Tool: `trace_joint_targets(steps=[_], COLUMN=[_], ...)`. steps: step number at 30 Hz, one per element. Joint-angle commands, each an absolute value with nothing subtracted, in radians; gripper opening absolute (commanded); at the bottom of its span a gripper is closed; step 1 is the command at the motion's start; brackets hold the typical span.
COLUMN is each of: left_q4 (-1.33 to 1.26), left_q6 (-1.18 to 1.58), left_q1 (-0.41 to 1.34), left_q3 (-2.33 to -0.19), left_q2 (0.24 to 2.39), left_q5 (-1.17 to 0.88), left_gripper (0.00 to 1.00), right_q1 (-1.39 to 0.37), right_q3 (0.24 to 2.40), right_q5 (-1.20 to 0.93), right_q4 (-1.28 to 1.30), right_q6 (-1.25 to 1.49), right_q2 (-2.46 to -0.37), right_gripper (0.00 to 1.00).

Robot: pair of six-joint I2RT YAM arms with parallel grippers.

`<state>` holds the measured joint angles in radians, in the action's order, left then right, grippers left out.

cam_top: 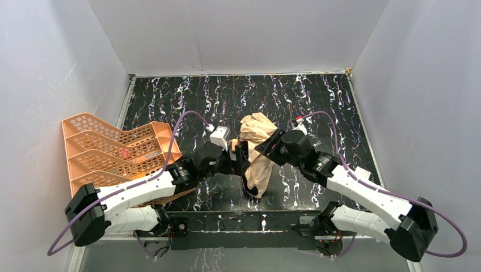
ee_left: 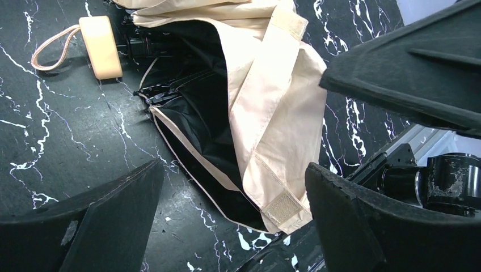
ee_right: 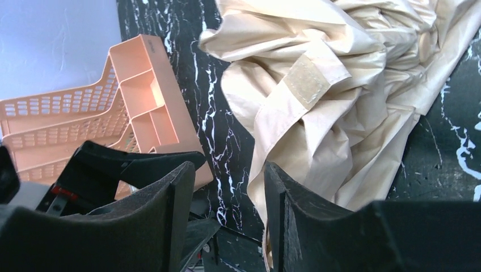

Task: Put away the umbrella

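Observation:
The umbrella (cam_top: 258, 148) lies collapsed in the middle of the black marbled table, its tan canopy crumpled and loose. In the left wrist view the canopy (ee_left: 266, 102) gapes to show its black inside and ribs, with the tan handle (ee_left: 101, 45) and its strap loop at the upper left. A tan strap with a velcro patch (ee_left: 282, 207) hangs at the fabric's lower edge. My left gripper (cam_top: 243, 158) (ee_left: 235, 226) stands wide open just below that edge, holding nothing. My right gripper (cam_top: 272, 146) (ee_right: 227, 215) is open too, with bare table in the gap and canopy fabric (ee_right: 340, 113) beside its right finger.
An orange mesh tray rack (cam_top: 113, 153) (ee_right: 85, 124) stands at the table's left side, close to the left arm. Grey walls enclose the table on three sides. The metal front rail (ee_left: 420, 136) runs just in front of the umbrella's near end.

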<state>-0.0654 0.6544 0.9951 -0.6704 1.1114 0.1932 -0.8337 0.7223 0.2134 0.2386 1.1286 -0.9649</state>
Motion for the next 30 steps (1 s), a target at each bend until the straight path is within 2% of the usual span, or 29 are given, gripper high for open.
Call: trace_joint_targets(steps=[1, 15, 22, 30], left_q4=[-0.059, -0.038, -0.030, -0.021], left_q6=[0.650, 0.639, 0.640, 0.647], left_q1=[0.990, 0.990, 0.990, 0.988], left_q3=[-0.675, -0.676, -0.673, -0.666], left_q2=[1.077, 1.069, 1.059, 1.042], left_q5=[0.225, 0.246, 0.253, 0.265], left_gripper=[0.93, 0.93, 0.93, 0.93], right_q1=[-0.841, -0.841, -0.841, -0.841], right_q3=[0.736, 0.695, 0.677, 0.645], right_q5=[0.240, 0.234, 0.245, 0.253], right_q4=[0.229, 0.145, 0.034, -0.050], right_q6=[1.228, 1.259, 1.243, 1.163], right_q2=[-1.023, -1.115, -1.163, -1.126], right_gripper=[0.56, 0.51, 0.38, 0.13])
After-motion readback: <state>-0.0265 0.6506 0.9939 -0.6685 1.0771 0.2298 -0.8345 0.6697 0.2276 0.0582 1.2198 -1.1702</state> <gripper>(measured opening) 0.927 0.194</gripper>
